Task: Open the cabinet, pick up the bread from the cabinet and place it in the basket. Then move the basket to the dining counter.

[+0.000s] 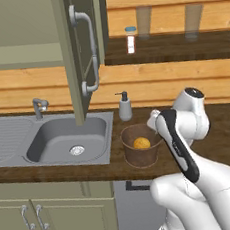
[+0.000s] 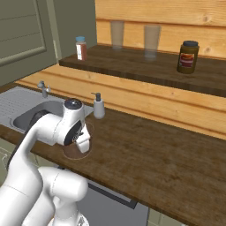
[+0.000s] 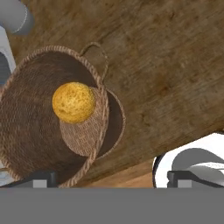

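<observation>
The hand (image 3: 107,178) is fully open and empty above the basket (image 3: 30,144); the bread (image 3: 74,102) rests inside, on the desk (image 3: 166,65).

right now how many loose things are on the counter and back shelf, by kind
basket: 1
bread: 1
soap dispenser: 1
glasses: 2
brown jar: 1
small bottle: 1
total: 7

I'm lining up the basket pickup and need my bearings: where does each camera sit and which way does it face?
Left base view: behind the arm's left, facing sink, open cabinet door, basket; arm lower right.
Right base view: behind its right, facing counter and shelf; arm lower left.
Hand view: looks down into the basket holding the bread; open jaws' tips at bottom.
Base views share the soap dispenser.
</observation>
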